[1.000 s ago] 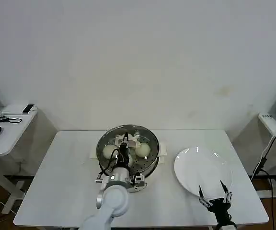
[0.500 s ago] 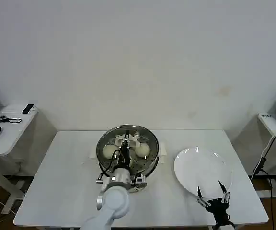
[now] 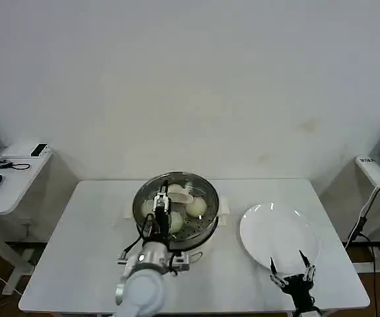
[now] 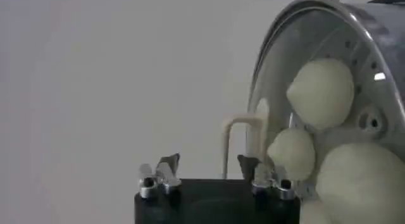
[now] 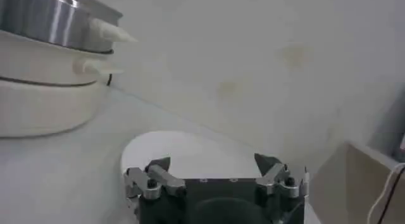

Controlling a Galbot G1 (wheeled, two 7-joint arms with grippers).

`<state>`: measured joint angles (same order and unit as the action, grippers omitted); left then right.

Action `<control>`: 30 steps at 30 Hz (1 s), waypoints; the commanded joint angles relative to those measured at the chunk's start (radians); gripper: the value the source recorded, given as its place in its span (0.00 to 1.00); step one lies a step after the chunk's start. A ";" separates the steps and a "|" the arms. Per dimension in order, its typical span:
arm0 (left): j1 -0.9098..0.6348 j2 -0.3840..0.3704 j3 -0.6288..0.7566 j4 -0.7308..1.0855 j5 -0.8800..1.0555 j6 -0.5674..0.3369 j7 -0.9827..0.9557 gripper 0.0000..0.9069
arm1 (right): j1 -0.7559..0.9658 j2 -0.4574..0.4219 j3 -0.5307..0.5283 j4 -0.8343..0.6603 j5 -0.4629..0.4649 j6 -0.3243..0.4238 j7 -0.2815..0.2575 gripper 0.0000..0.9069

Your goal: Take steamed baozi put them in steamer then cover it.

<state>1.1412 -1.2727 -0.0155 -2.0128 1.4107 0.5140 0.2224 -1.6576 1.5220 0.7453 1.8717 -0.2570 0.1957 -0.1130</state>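
Baozi (image 3: 196, 207) sit inside the steamer (image 3: 206, 193) on its perforated tray; 3 are clear in the head view (one partly hidden behind the left gripper), and the left wrist view shows 4 rounded buns (image 4: 319, 93) crowded against the pot's steel wall (image 4: 373, 38). Steamer stands at table (image 3: 84, 251) centre, cream base under the steel pot. Cover (image 3: 181, 197): a cream oblong handle shows among the buns in the pot, glass itself hard to make out; whether it is seated I cannot tell

Left gripper (image 3: 159, 205) is over the near-left part of the pot, fingers apart, nothing between them; in its wrist view the 2 tips (image 4: 169, 162) stand open with a cream handle loop (image 4: 243, 121) just beyond

Right gripper (image 3: 288, 273) is parked at the near edge of the white plate (image 3: 279, 231), fingers spread wide, holding nothing. Plate lies right of the steamer, apart from it; the right wrist view shows it (image 5: 190, 149) just past the open gripper (image 5: 212, 165), steamer (image 5: 44, 19) farther off
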 commanded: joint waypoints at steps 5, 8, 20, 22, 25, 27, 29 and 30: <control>0.416 0.121 -0.245 -0.321 -0.356 -0.112 -0.261 1.00 | 0.001 -0.035 -0.035 -0.024 0.160 -0.002 0.062 1.00; 0.509 0.111 -0.411 -0.334 -0.723 -0.179 -0.394 1.00 | -0.002 -0.055 -0.045 -0.014 0.206 0.015 0.060 1.00; 0.604 0.009 -0.686 -0.038 -1.674 -0.693 -0.490 1.00 | 0.001 -0.156 -0.145 -0.019 0.321 0.054 -0.007 1.00; 0.623 -0.019 -0.682 -0.052 -1.668 -0.656 -0.469 1.00 | -0.013 -0.173 -0.155 -0.006 0.328 0.048 -0.009 1.00; 0.649 -0.035 -0.675 -0.073 -1.657 -0.620 -0.452 1.00 | -0.038 -0.197 -0.171 0.027 0.369 0.022 -0.017 1.00; 0.673 -0.042 -0.670 -0.068 -1.620 -0.639 -0.445 1.00 | -0.054 -0.201 -0.183 0.046 0.387 -0.007 -0.019 1.00; 0.690 -0.044 -0.658 -0.070 -1.608 -0.635 -0.446 1.00 | -0.067 -0.206 -0.187 0.058 0.386 -0.023 -0.023 1.00; 0.694 -0.044 -0.656 -0.061 -1.599 -0.633 -0.445 1.00 | -0.075 -0.207 -0.189 0.069 0.383 -0.030 -0.025 1.00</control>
<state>1.7130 -1.2767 -0.5889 -2.1222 0.0986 -0.0042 -0.1892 -1.6829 1.3706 0.6098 1.8818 0.0447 0.2177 -0.1203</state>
